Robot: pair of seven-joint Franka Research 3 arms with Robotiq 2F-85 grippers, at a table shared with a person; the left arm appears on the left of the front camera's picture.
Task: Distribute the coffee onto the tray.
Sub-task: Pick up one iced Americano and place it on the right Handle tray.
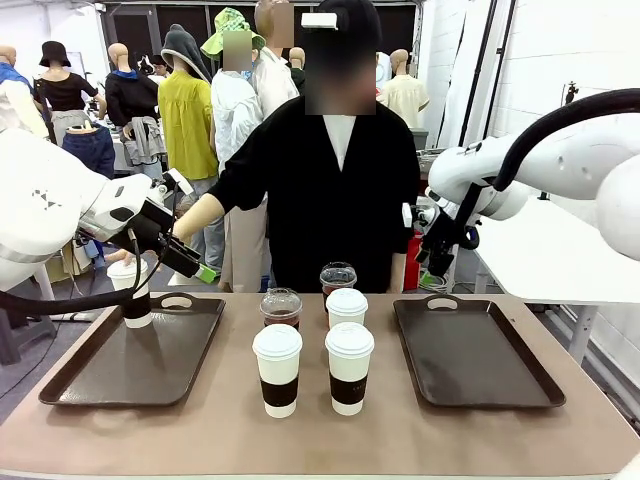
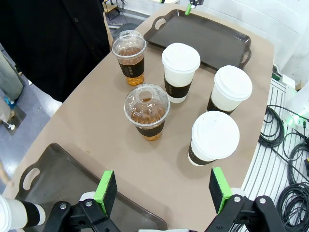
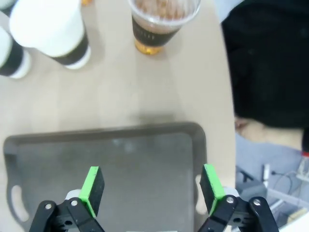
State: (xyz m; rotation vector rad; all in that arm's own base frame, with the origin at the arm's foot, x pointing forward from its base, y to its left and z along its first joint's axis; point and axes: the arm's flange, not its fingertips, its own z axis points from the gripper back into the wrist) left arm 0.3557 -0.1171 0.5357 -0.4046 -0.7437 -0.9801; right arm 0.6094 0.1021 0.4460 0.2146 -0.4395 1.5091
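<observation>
- While my left gripper [image 2: 161,188] hangs open over the left tray [image 1: 100,375] and my right gripper [image 3: 149,186] hangs open over the right tray [image 3: 135,159], five cups [image 1: 277,365] crowd mid-table; one white cup [image 1: 133,290] stands at the left tray's corner.
- Reaching for the dome-lidded cup [image 2: 146,108], I could topple its close neighbours.
- A swing might clip the person's hand [image 1: 183,230].

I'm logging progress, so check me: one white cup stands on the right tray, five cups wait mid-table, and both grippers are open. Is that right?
Not quite. The front view shows the white cup standing on the left tray, at its far corner, not on the right tray. The rest holds: five cups mid-table, left gripper and right gripper both open.
</observation>
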